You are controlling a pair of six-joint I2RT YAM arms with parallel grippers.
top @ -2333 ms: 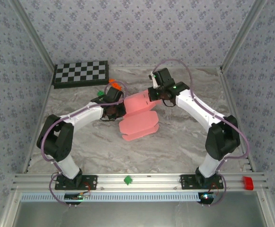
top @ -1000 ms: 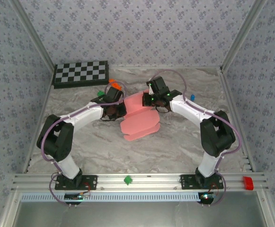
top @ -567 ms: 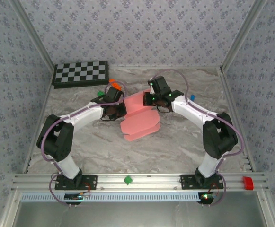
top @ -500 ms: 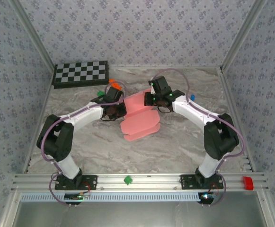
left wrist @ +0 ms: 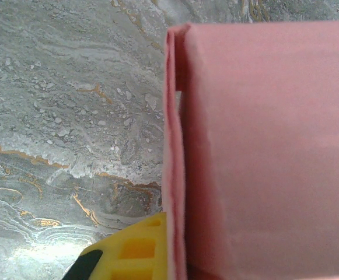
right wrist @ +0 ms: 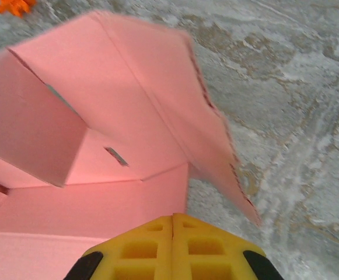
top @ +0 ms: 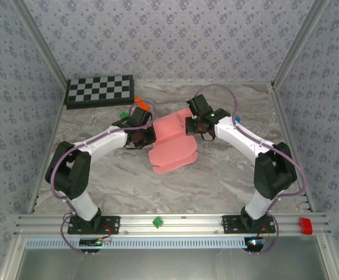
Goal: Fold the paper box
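Since about 2 seconds ago, my right end effector (top: 194,128) has come down from the raised flap to the paper box (top: 170,149), which lies mid-counter (top: 227,175) between the 2 arms. Its fingers are pressed together with nothing between them (pushing a panel, I think). My left end effector (top: 148,135) is clamped on the box's left wall. I judge the folding only partly done.
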